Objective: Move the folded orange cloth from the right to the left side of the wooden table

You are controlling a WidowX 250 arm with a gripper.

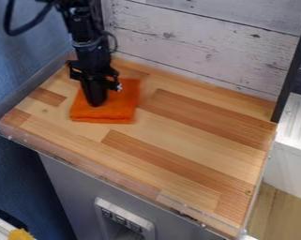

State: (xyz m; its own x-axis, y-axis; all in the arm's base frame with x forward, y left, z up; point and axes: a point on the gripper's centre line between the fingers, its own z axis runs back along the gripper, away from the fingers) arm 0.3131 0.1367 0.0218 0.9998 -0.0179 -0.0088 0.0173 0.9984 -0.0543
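Worktop (196, 145): wooden, beneath the cloth (122, 107)
Wall (196, 44): pale planks, behind the cloth
Cloth: orange, folded
Gripper (97, 101): down over the cloth; spread or closed, cannot tell

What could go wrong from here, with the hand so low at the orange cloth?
The black two-finger hand points down at the orange, seemingly folded cloth; whether they touch is unclear. If it presses down, it might drag or wrinkle the cloth on the striped wooden top. If it grasps, it might catch only one layer, and the cloth could unfold.
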